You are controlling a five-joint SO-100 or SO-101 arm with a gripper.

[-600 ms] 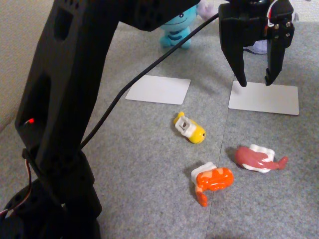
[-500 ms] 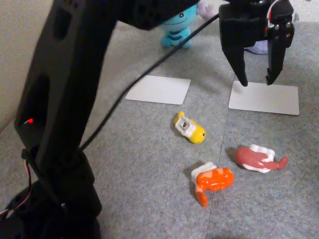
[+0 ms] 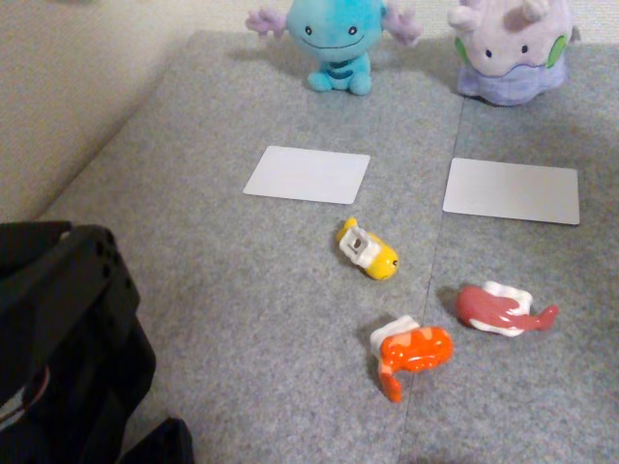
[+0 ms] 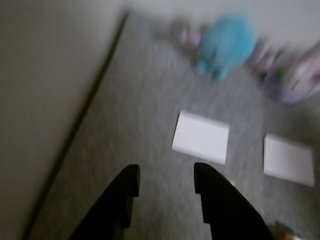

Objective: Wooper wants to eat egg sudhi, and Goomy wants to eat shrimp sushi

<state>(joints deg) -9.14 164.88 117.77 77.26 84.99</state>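
Wooper (image 3: pixel 343 43) sits at the back of the grey mat, blurred in the wrist view as Wooper (image 4: pixel 227 45). Goomy (image 3: pixel 511 53) sits to its right, also blurred in the wrist view (image 4: pixel 300 75). The egg sushi (image 3: pixel 368 249) lies tilted in the middle of the mat. Nearer the front lies the shrimp sushi (image 3: pixel 411 353) on its side. In the wrist view my gripper (image 4: pixel 166 172) is open above the mat's left part, with nothing between its black fingers. It is far from both sushi pieces.
Two white cards lie flat, one (image 3: pixel 308 174) before Wooper and one (image 3: pixel 513 190) before Goomy. A dull red-pink sushi (image 3: pixel 503 309) lies right of the shrimp piece. The black arm body (image 3: pixel 68 338) fills the lower left corner. The mat edge (image 4: pixel 95 95) runs along the left.
The arm has pulled back from above the right card to the lower left corner of the fixed view. The gripper stays open. No sushi or plush has moved.
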